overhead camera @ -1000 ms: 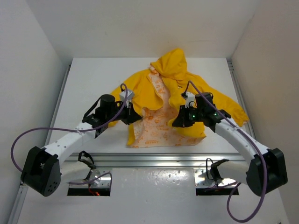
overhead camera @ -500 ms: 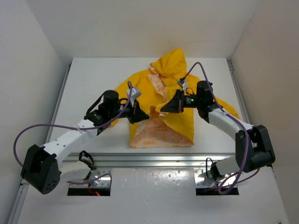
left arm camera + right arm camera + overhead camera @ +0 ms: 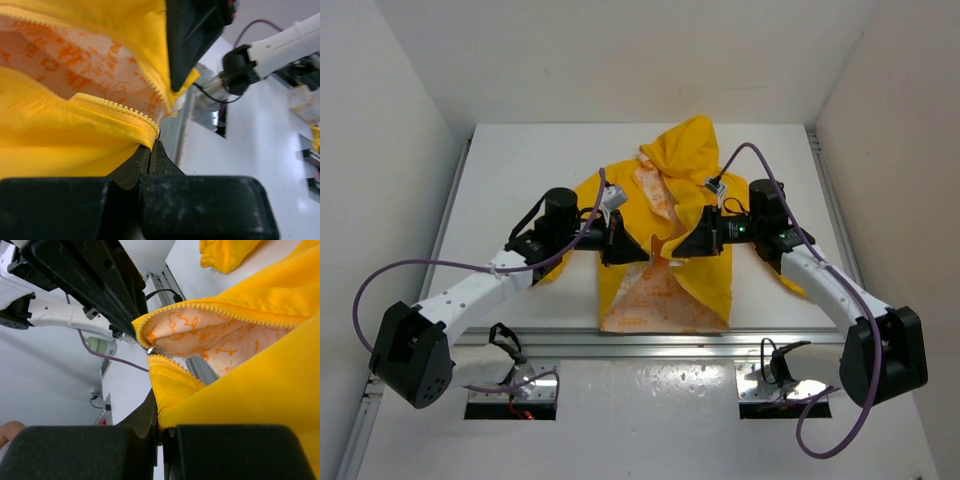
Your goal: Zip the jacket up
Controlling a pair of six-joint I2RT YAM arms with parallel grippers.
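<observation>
- I am looking at the bright yellow, thin-fabric hooded jacket (image 3: 695,170), which is lying in the middle of the white table (image 3: 520,170). Its hood is pointing at the back wall and its hem is resting near the metal rail at the near edge.
- The front is standing open, and the pale orange-and-white patterned lining (image 3: 655,300) is showing between the two front edges.
- My left gripper (image 3: 638,250) is holding its jaws pressed together, with no gap showing. It is pinching the corner of one front edge, right at the yellow zipper teeth (image 3: 115,107).
- My right gripper (image 3: 678,247) is likewise clamping its jaws tight on the other front edge, and yellow fabric is bunching out just above the fingertips.
- Both grippers are facing each other over the middle of the jacket, near one another but apart, each lifting its edge off the table.
- A small metal zipper piece (image 3: 151,350) is sitting where the two toothed edges are coming together in the right wrist view.
</observation>
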